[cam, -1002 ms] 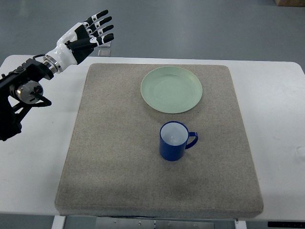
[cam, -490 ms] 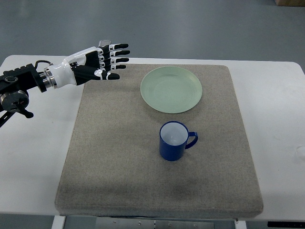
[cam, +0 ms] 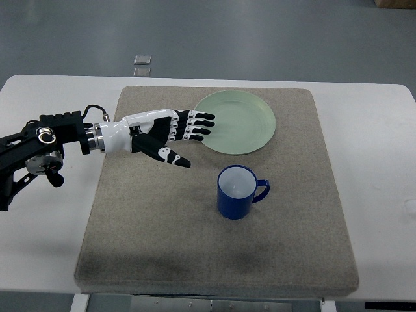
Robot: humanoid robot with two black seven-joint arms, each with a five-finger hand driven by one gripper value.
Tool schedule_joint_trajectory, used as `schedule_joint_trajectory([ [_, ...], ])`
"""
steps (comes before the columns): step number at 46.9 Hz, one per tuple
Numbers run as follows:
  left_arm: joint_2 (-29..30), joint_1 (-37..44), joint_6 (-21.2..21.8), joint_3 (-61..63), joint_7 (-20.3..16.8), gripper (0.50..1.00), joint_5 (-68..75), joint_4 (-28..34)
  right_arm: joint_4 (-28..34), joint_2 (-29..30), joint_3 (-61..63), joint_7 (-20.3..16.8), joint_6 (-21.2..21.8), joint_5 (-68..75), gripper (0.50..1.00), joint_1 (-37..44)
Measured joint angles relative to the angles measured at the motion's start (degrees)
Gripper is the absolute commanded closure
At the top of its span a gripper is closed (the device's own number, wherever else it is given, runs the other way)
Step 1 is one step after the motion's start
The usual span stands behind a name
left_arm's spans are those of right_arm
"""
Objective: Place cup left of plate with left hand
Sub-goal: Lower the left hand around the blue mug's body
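Moved: left hand (cam: pixel 170 134) has swung down from the far-left corner of the worktop (cam: pixel 383 149) and now sits over the grey mat (cam: pixel 162 221), a lot closer to the dishes.
Hand pose: arm comes in flat from the left, fingers (cam: pixel 198 125) stretched out and spread toward the right, thumb angled down toward the cup. Holding nothing.
Fingertips: over the plate's left edge, can't tell if they touch.
Cup (cam: pixel 238 192): blue mug, upright, looks empty, handle pointing right, sitting just in front of the plate.
Plate (cam: pixel 242 121): pale green, nothing on it.
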Motion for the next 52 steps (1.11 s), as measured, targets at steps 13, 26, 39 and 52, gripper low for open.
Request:
schedule_joint_trajectory([
  [13, -0.4, 0.2, 0.0, 2.2, 0.1, 0.506, 0.7, -0.9, 0.0, 0.0, 0.0, 0.0, 0.0, 0.0, 0.568, 0.0],
  [26, -3.3, 1.2, 0.0, 2.3, 0.1, 0.506, 1.0, -0.6, 0.0, 0.0, 0.0, 0.0, 0.0, 0.0, 0.568, 0.0],
  [39, -6.3, 1.4, 0.0, 2.3, 0.1, 0.506, 2.8, -0.1, 0.0, 0.0, 0.0, 0.0, 0.0, 0.0, 0.568, 0.0],
  [52, -7.9, 1.6, 0.0, 2.3, -0.2, 0.508, 4.2, 0.3, 0.0, 0.0, 0.0, 0.0, 0.0, 0.0, 0.568, 0.0],
])
